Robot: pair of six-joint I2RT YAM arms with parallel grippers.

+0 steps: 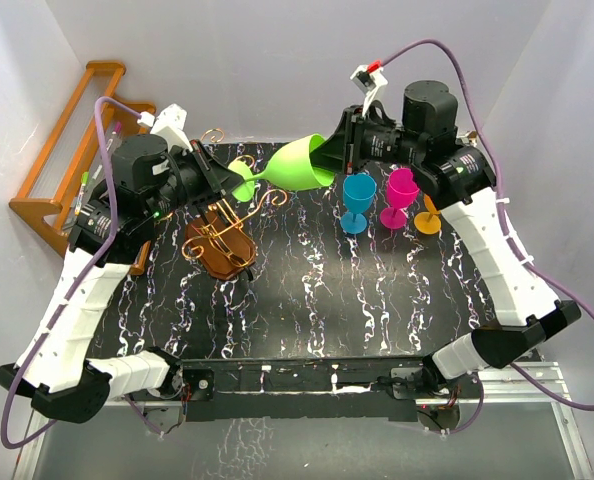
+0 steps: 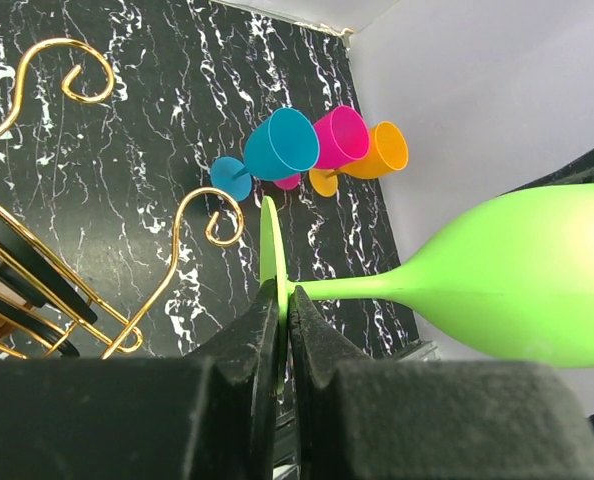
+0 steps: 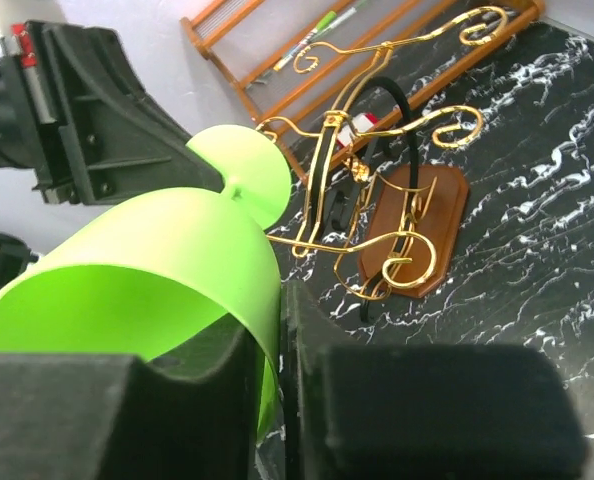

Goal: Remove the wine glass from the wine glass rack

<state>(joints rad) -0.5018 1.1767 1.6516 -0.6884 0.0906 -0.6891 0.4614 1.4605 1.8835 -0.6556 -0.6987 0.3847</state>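
Overhead and wrist views of a lime-green wine glass (image 1: 302,165) carried between two arms. The wine glass is seen clear of the wine glass rack (image 1: 220,240) and is held in the air on its side above the far part of the black marbled desk (image 1: 377,300), with its foot turned toward the left arm and its mouth toward the right arm. The left claw (image 2: 282,295) is shown clamped on the thin edge of the round foot, the stem running from the pads to the bowl. The right claw (image 3: 277,320) is shown pinched on the bowl's wall at the rim, one finger inside the bowl and one outside. The wine glass rack, a gold wire stand with scrolled ends on a glossy brown wooden base, is seen standing on the desk below and beside the foot, apart from the glass. A blue glass (image 1: 357,200), a pink glass (image 1: 400,195) and an orange glass (image 1: 429,215) are set upright in a close group on the desk near the right arm. An orange-brown wooden stepped shelf (image 1: 67,150) is placed against the wall beyond the desk's left edge.
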